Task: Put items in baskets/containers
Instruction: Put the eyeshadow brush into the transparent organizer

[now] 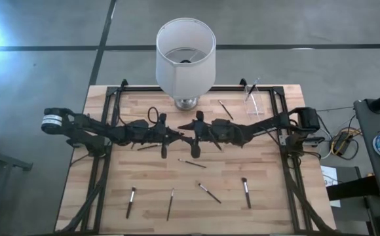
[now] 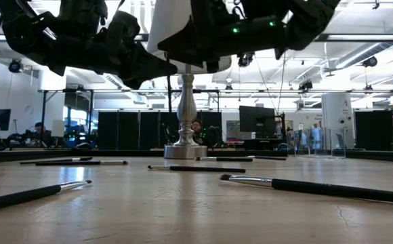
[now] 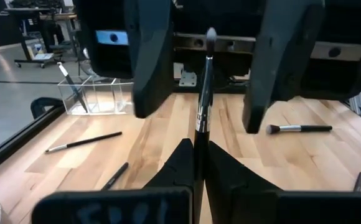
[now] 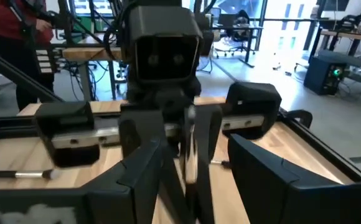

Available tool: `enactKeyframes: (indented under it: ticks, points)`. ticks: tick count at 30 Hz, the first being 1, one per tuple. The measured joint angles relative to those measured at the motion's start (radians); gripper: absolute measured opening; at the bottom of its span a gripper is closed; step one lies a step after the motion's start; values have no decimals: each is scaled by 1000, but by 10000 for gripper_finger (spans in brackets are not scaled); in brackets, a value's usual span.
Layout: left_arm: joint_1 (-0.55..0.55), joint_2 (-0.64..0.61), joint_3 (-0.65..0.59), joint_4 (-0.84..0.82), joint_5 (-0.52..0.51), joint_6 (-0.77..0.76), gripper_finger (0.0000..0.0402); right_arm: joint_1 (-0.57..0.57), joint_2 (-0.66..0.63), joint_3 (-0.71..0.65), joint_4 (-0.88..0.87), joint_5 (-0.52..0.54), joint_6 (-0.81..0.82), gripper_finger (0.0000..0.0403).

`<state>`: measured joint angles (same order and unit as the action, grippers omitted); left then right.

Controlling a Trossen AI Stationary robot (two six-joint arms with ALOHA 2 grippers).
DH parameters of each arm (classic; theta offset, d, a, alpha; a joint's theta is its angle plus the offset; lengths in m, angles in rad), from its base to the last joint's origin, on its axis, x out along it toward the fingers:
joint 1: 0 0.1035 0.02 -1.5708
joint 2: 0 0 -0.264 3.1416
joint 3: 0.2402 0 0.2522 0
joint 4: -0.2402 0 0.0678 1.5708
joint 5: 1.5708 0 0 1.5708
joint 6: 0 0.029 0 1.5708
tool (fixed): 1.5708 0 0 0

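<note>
From above, the pale planked wooden table (image 1: 196,190) carries a tall white cylindrical lampshade (image 1: 185,54) on a shiny metal base at its far middle. The two dark arms meet at the table's centre, the left gripper (image 1: 177,136) and right gripper (image 1: 189,139) nearly touching. A small clear cup (image 1: 254,99) stands at the far right with one thin brush leaning in it. Loose slim brushes lie on the wood: one (image 1: 226,109) near the cup, one (image 1: 192,163) just nearer than the grippers, and four along the near edge, at (image 1: 131,202), (image 1: 170,204), (image 1: 209,193) and (image 1: 246,193).

At table height, the arms hang dark overhead. The turned metal lamp stem (image 2: 185,115) rises from a round foot. Long dark-handled brushes with silvery collars lie flat, one near right (image 2: 318,187), one near left (image 2: 34,193).

The left wrist view shows the left gripper's fingers (image 3: 180,168) closed on a held brush (image 3: 202,106), which stands upright with its soft rounded tip upward. The right gripper's broad dark fingers (image 3: 274,68) are spread apart either side of it. Beyond are the clear, square-walled cup (image 3: 99,96) and a stubby brush (image 3: 299,129) lying flat.

The right wrist view shows the right gripper's own fingers (image 4: 261,174) apart, the brush blurred between them, and the left arm's boxy wrist (image 4: 165,56) facing it.
</note>
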<state>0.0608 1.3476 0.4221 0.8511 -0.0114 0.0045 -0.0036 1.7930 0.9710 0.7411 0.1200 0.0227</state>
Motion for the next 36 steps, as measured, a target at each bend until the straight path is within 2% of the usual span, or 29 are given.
enactKeyframes:
  ticks: [4, 9, 10, 17, 24, 28, 31, 36]
  points:
    - [0, 0, 0, -5, 0, 3, 13, 1, 14, 24, -23, 0, -6, 129]
    - [0, 0, 0, -15, 0, 1, 14, 1, 16, 31, -28, 3, -21, 28]
    - [0, 0, 0, -15, 0, -2, 18, 1, 16, 30, -26, 3, -27, 21]
    - [0, -8, -1, 2, -17, -60, 70, 0, 12, 27, -40, 3, -31, 13]
    - [0, -36, -3, -23, -17, -65, 91, -6, -71, 7, -122, 45, -34, 11]
    - [1, -66, -34, -39, -17, -33, 93, -19, -200, -45, -194, 101, -18, 10]
    - [1, -99, -65, -34, -17, -10, 93, -45, -326, -97, -306, 200, -7, 10]
    - [3, -168, -114, -37, -17, -8, 67, -166, -545, -205, -458, 338, 46, 10]
